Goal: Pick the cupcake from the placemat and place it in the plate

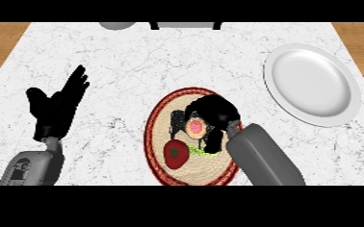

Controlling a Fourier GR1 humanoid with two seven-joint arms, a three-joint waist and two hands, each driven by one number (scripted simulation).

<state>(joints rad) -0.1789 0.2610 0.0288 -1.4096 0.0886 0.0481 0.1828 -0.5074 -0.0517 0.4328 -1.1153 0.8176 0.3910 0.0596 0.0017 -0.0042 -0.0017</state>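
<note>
Step in hand: grasp of the cupcake [196, 126], with the lift to follow.

Observed:
- The cupcake sits in the upper right part of the placemat [151, 133], its pink top showing between black fingers.
- The right hand [213, 108] comes in over the placemat's lower right edge and is curled round the cupcake. By my reading it is holding it.
- I cannot tell whether the base has left the weave.
- 1 red fruit [175, 154] lies at the placemat's lower left, near the cupcake but apart from it.
- A green scrap [207, 152] lies at the placemat's lower middle, just beside the forearm.
- The plate [310, 84], white, lies on the tabletop [142, 67] to the right of the placemat and a little farther from the robot, well apart from the placemat's red rim.
- The left hand [57, 107] rests left of the placemat, open, fingers up, with no part in this.

How to do it well (my judgement):
1. Rise straight up off the placemat before any sideways travel, so the fruit and the scrap are not swept along.
2. Keep the cupcake upright. The fingers wrap close to the pink top, so a wrist roll could smear or tip it.
3. Travel right and away from the placemat, high enough to pass the plate's raised edge.
4. Come down over the plate's middle, not its sloping border, where the cupcake might lean.
5. Uncurl only once the base sits flat, then back off upward.
</note>
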